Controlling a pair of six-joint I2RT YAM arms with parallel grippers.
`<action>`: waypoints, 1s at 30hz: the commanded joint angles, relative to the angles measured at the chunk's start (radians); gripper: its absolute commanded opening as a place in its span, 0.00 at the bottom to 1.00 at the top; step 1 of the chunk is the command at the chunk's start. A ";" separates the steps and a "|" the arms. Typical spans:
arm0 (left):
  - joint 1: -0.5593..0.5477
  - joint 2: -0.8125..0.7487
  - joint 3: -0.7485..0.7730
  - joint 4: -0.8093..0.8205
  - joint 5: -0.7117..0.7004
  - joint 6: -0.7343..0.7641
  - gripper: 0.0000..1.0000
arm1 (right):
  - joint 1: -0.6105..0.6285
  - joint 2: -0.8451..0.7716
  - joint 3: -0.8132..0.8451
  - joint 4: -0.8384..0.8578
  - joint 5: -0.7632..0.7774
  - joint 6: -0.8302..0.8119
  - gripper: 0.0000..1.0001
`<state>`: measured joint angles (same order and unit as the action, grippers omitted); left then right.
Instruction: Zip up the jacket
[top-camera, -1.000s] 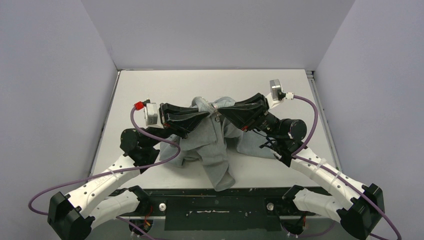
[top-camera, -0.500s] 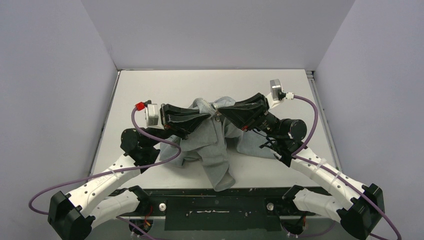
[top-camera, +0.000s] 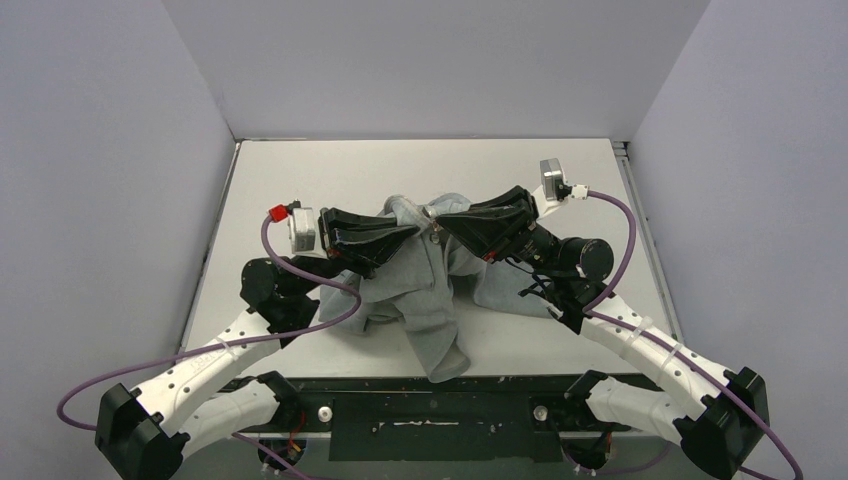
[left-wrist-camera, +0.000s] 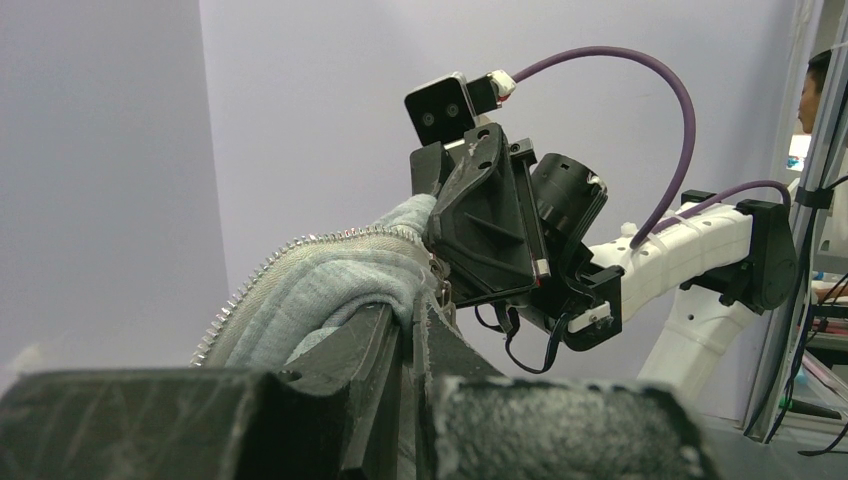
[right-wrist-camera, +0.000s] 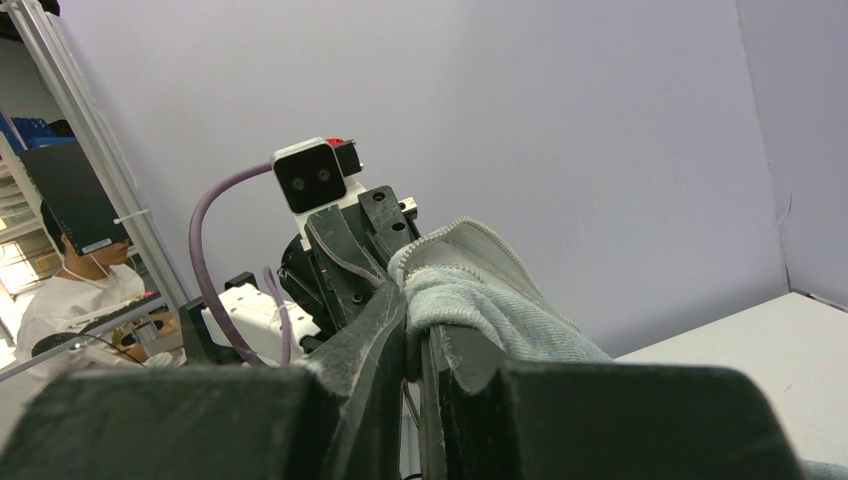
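- Nothing is visibly shifting against the earlier views: both arms are holding the same pose and the light heather-grey, soft sweatshirt-fabric jacket (top-camera: 430, 300) is keeping the same folds, so the zipping seems to be pausing rather than advancing.
- Nearest, 1 limp fold of it is drooping towards the near edge of the flat white table (top-camera: 330, 170).
- Midway, the body is hanging crumpled over the tabletop between the 2 arms.
- Farther back, the black left gripper (top-camera: 418, 229) and black right gripper (top-camera: 441, 226) are meeting almost tip to tip, each pinching narrowly on a lifted ridge of the fabric.
- Pale, finely toothed zipper teeth (left-wrist-camera: 262, 276) are running bare along that ridge, so this stretch is probably still lying unjoined.
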<state>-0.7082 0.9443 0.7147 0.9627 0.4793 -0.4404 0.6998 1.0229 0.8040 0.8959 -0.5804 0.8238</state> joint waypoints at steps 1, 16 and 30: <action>-0.003 -0.029 0.012 0.079 -0.041 0.011 0.00 | -0.002 -0.028 0.046 0.086 -0.005 -0.005 0.00; -0.003 0.000 0.017 0.074 0.007 0.000 0.00 | -0.002 -0.034 0.042 0.089 -0.004 -0.004 0.00; -0.004 0.008 0.018 0.070 0.020 -0.001 0.00 | -0.002 -0.029 0.044 0.087 -0.006 -0.005 0.00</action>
<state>-0.7082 0.9512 0.7120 0.9646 0.4839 -0.4408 0.6998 1.0229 0.8040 0.8963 -0.5808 0.8238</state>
